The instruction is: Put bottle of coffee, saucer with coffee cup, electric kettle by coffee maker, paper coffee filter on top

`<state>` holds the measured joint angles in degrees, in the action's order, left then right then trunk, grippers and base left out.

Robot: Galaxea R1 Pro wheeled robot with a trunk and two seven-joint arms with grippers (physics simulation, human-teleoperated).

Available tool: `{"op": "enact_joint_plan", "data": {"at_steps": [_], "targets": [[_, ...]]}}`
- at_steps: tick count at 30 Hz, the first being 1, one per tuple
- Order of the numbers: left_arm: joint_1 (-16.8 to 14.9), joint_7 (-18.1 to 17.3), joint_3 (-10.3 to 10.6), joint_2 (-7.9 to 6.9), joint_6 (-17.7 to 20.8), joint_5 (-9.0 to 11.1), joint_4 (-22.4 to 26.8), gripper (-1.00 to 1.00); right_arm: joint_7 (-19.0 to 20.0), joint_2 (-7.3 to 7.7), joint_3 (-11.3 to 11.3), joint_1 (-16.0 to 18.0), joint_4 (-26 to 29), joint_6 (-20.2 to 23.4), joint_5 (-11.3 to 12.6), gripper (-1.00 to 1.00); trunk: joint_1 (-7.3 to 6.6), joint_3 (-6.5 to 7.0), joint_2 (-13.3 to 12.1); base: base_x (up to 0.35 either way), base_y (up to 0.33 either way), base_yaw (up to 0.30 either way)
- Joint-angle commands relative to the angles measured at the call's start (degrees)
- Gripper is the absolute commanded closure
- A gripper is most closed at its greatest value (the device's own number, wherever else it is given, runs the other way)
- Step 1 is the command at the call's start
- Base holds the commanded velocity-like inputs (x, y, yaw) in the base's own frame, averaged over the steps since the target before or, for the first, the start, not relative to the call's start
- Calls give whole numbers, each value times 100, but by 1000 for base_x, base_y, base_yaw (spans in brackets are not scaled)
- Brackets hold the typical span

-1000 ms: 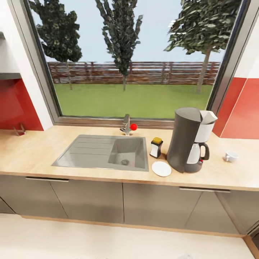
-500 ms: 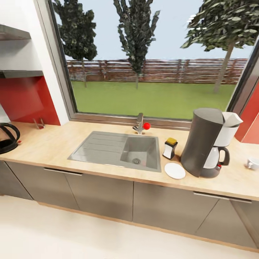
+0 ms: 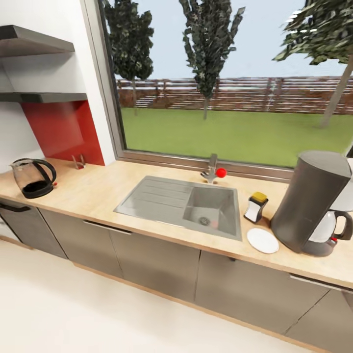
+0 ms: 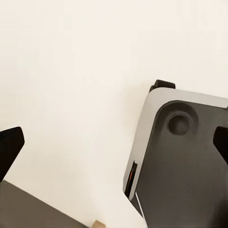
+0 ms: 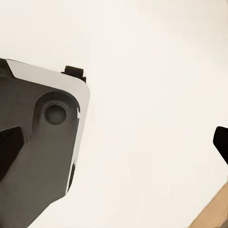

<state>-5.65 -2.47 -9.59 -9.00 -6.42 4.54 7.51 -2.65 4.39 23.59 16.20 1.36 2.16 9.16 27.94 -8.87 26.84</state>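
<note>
Electric kettle [image 3: 33, 177] stands at table's [image 3: 98, 191] left end, well apart from coffee maker [image 3: 310, 206] at right end. I judge it glass-bodied, fragile, moderately heavy; I'd take loop handle. Bottle of coffee [image 3: 256, 207] and saucer [image 3: 263, 240] just beside maker. Open table between sink [image 3: 181, 203] and kettle. Both arms' fingers spread wide, holding nothing, pointing at floor.

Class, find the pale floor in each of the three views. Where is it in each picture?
Head view: floor along the bottom, below the cabinets.
Left wrist view: floor beside the robot's dark base.
Right wrist view: floor beside the same base.
Shared landmark: the wooden strip at the cabinets' foot.
</note>
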Motion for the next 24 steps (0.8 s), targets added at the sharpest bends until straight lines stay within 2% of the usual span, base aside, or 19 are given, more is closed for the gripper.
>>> {"op": "enact_joint_plan", "data": {"at_steps": [1, 24], "targets": [[-7, -26, -8, -4, -23, 47, -11, -100, -17, -45, 49, -2, 13, 22, 59, -100, 4, -16, 9, 227, 219, 240], [-7, -26, -24, -3, -52, 56, -4, -100, -17, -61, 49, -2, 13, 22, 58, -100, 4, -108, 9, 204, 276, 245]]}}
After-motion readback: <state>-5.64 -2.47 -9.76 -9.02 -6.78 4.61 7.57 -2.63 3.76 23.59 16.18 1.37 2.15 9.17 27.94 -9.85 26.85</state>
